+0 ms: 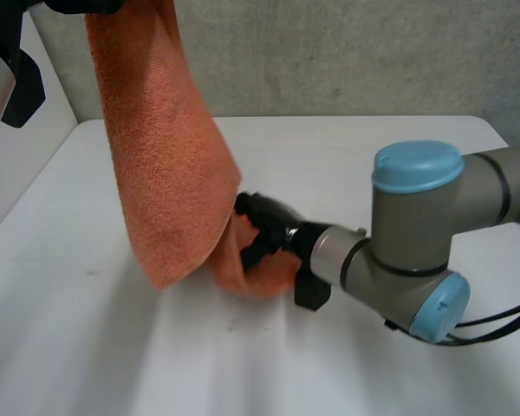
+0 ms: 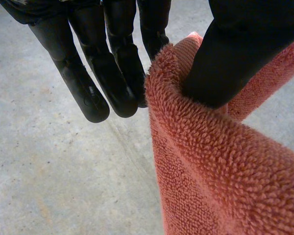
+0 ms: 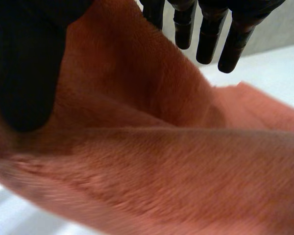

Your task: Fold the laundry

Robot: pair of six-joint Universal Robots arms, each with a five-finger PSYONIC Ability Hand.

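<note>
One orange terry towel hangs over a white table, with two black robot hands on it.

No label or writing can be read on the towel or the arms. The table is plain white and a speckled grey wall stands behind its far edge. The left hand grasps the towel's upper edge, its thumb pinching the cloth against straight fingers, high above the table's far left corner. From there the towel drops to a rounded fold near the table's middle. The right hand is in at that lower fold, on its grey, blue-capped arm. It is open and does not grip the cloth.
</note>
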